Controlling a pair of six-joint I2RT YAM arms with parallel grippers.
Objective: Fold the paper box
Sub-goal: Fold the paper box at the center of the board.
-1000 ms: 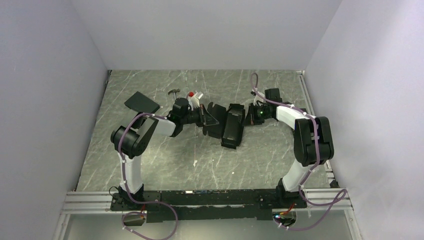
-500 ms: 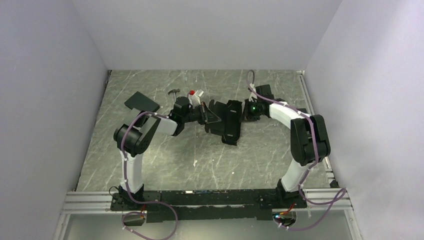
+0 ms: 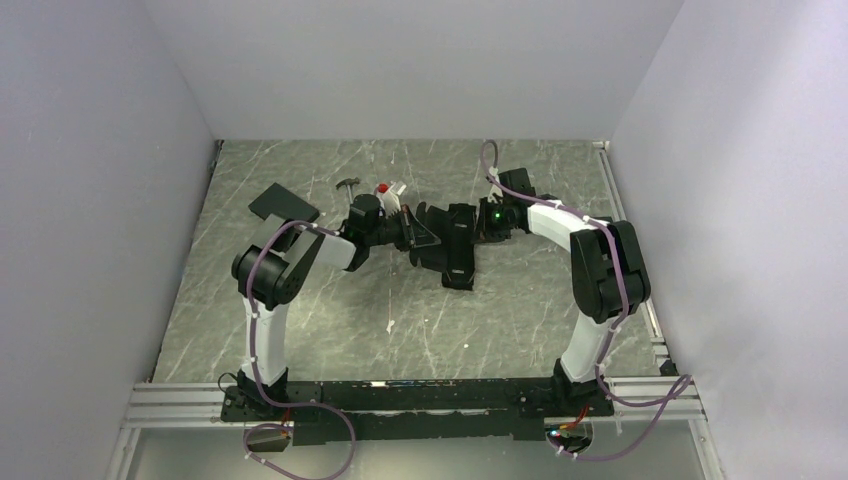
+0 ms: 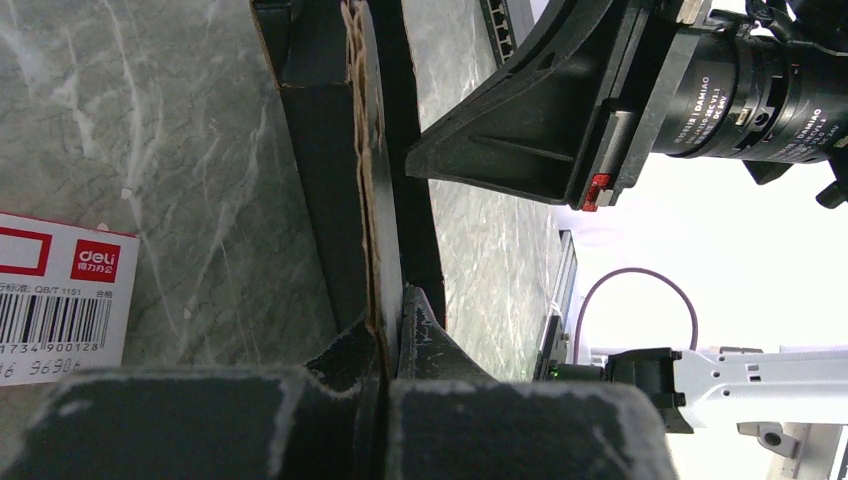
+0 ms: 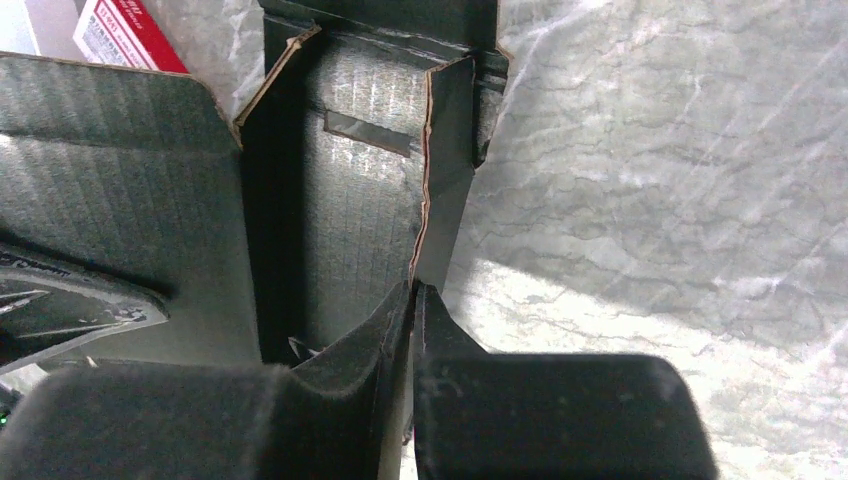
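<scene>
While gripping the paper box [image 3: 455,245] between both arms, mid marbled table [image 3: 520,310] | left gripper [image 4: 385,335]: clamped on a wall edge [image 4: 368,200] | right gripper [image 5: 412,300]: nipping a side flap [image 5: 447,170] | step: raising walls | next: probably calls for tucking flap inward, creases aligned

Left claw [image 4: 388,322] clamped on paper box [image 4: 320,150] flap edge; barcode label [image 4: 60,300] nearby.

Lab robot cell: plain walls [image 3: 420,70] enclose a marbled table [image 3: 300,300]
</scene>
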